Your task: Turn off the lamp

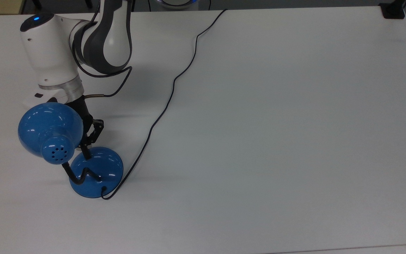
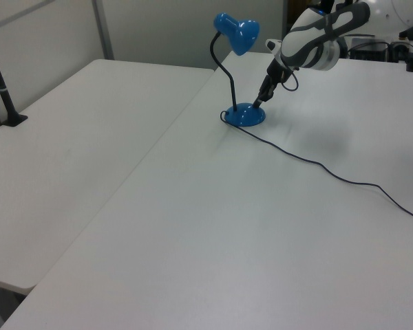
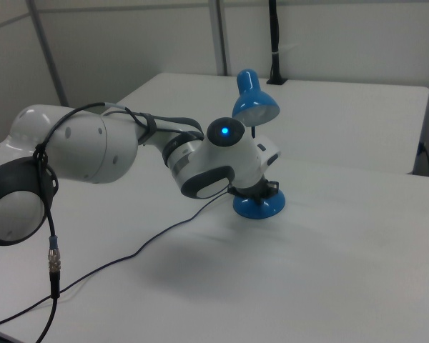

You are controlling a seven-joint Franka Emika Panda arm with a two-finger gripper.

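top view: pincer (image 1: 86,152) touches lamp (image 1: 96,171) base, closure unclear, no writing legible.

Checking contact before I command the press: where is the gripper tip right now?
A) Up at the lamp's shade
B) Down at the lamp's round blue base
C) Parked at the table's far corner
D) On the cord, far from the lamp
B: in the left view the gripper reaches down to the lamp at its round base, well below the shade.
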